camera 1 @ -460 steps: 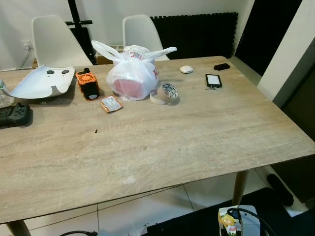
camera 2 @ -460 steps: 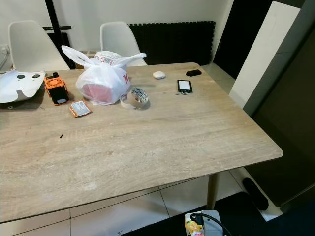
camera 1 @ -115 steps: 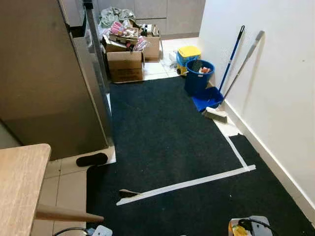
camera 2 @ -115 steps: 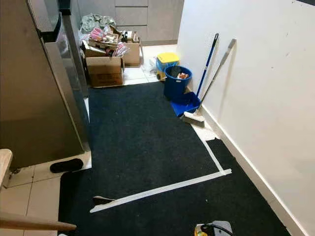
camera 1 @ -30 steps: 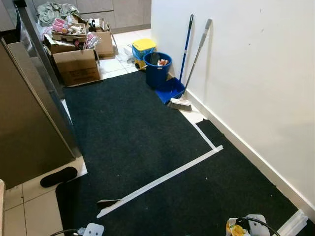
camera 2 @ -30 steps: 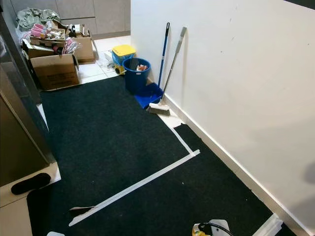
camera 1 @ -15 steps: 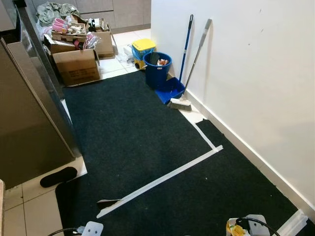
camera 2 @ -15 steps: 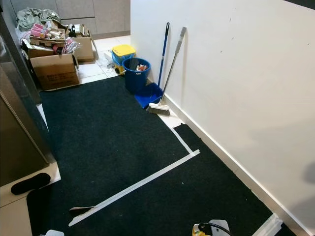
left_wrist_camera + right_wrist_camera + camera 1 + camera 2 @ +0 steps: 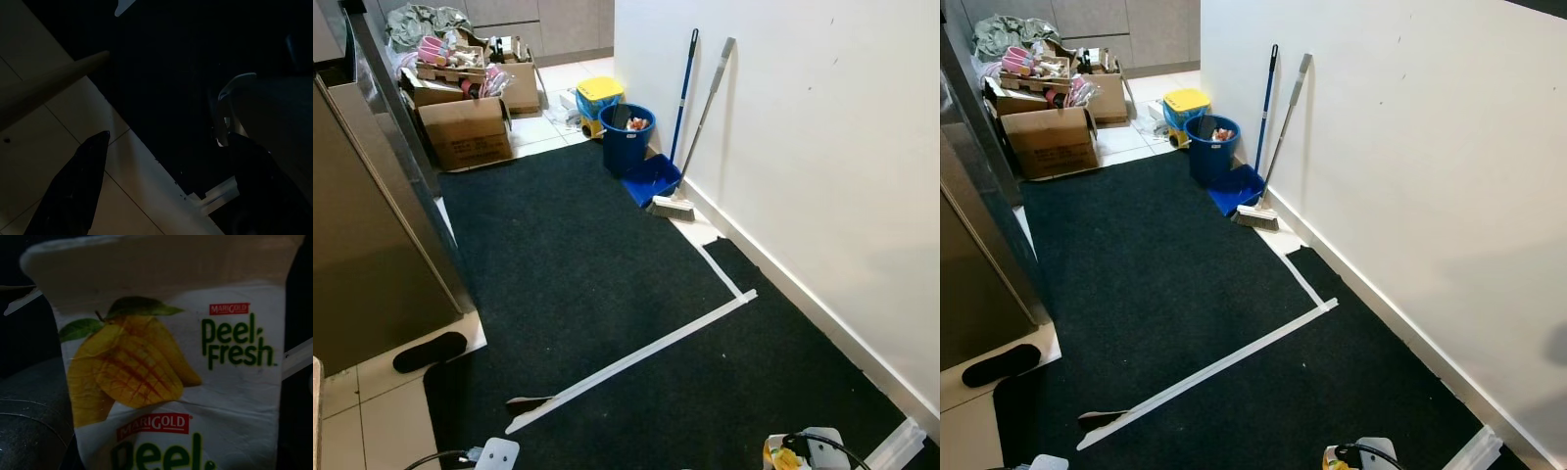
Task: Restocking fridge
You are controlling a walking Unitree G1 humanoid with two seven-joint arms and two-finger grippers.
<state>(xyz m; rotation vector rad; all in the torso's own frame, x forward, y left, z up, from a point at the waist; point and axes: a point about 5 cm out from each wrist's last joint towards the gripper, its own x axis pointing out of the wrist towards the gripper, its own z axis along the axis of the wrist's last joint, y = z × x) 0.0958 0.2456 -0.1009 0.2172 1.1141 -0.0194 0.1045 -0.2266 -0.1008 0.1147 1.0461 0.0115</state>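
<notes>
The right tool [image 9: 800,454] sits nearest, at the bottom edge of the eye views over the near end of the black carpet [image 9: 597,284], and it has hold of a juice carton [image 9: 171,377]. The right wrist view shows that carton pressed close to the lens: white, with a cut mango, green leaves and the words "Peel Fresh" and "Marigold". How far the fingers are closed around it cannot be told, since they are hidden. The left tool [image 9: 161,191] hangs low over pale floor tiles [image 9: 58,161] at the carpet's edge; its two black fingers [image 9: 73,191] stand wide apart with nothing between them, and a wooden leg [image 9: 44,88] crosses the tiles beyond.

A strip of white tape [image 9: 631,360] runs across the carpet a little farther on and turns a corner toward the white wall [image 9: 803,127] on the carpet's right. On the carpet's left edge lies a black slipper [image 9: 429,352], just beside the fridge [image 9: 372,245], whose grey side stands along that left border.

Past the carpet's right far corner a broom [image 9: 690,162] and a blue-handled dustpan [image 9: 656,176] lean on the wall, next to a blue bucket [image 9: 626,142] and a yellow-lidded box [image 9: 599,93]. Beyond the carpet's far end sit cardboard boxes [image 9: 465,132] heaped with packets.
</notes>
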